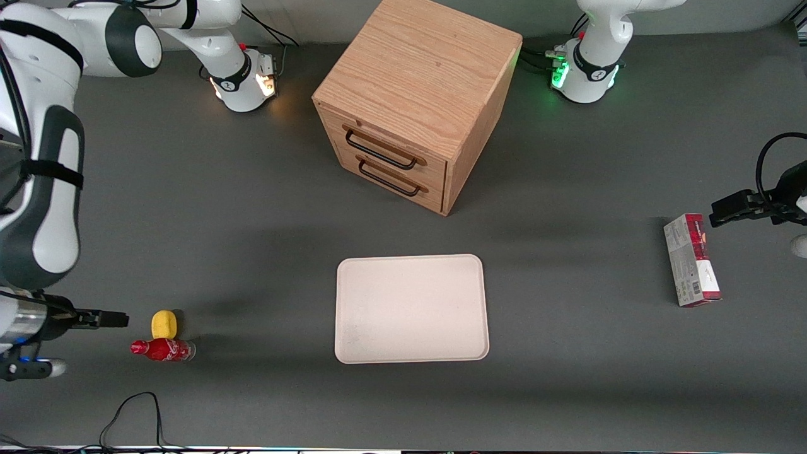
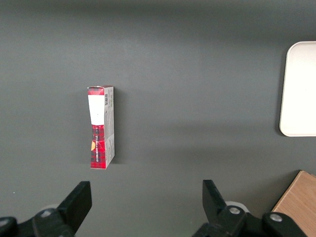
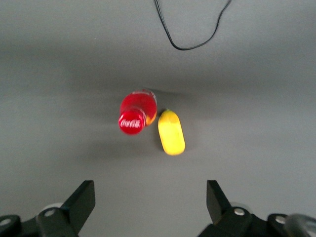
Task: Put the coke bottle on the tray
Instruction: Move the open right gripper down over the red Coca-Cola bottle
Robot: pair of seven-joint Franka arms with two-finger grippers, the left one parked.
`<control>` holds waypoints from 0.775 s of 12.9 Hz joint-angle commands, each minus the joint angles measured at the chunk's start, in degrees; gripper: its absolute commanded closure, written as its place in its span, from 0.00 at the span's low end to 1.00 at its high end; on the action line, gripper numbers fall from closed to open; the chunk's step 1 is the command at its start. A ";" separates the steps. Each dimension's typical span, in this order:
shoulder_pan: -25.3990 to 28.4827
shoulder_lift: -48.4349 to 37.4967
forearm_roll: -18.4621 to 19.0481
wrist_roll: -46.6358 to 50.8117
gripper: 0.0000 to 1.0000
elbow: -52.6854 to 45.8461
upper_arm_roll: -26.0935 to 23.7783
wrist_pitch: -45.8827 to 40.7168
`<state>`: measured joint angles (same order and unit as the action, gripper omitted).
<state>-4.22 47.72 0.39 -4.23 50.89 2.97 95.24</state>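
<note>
Coke bottle (image 1: 162,349) touching lemon (image 1: 164,324) | tray (image 1: 412,308) well apart | gripper (image 3: 148,202) above bottle, jaws spread

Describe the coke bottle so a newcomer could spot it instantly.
Start at the cream rectangular tray, then look toward the working arm's end of the table, where the open gripper hovers. The small red coke bottle with white script stands there beside a yellow lemon-like lump; it is the red one.

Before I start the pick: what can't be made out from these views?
- Coke bottle: right wrist view looks onto its cap, hiding its base.
- Whether it touches the yellow lump: unclear in both views.
- Gripper, jaws open: front view cuts the arm at the edge.
- Tray: cropped in left wrist view.
</note>
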 commanded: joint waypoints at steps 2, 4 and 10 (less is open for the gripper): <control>0.79 4.30 0.66 0.54 0.00 -2.02 -0.15 4.25; 0.79 6.06 0.66 0.37 0.00 -1.76 -0.24 7.23; 1.06 6.94 0.57 0.89 0.01 -1.14 -0.24 11.20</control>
<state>-3.34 54.22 0.39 -4.23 50.88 2.88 106.00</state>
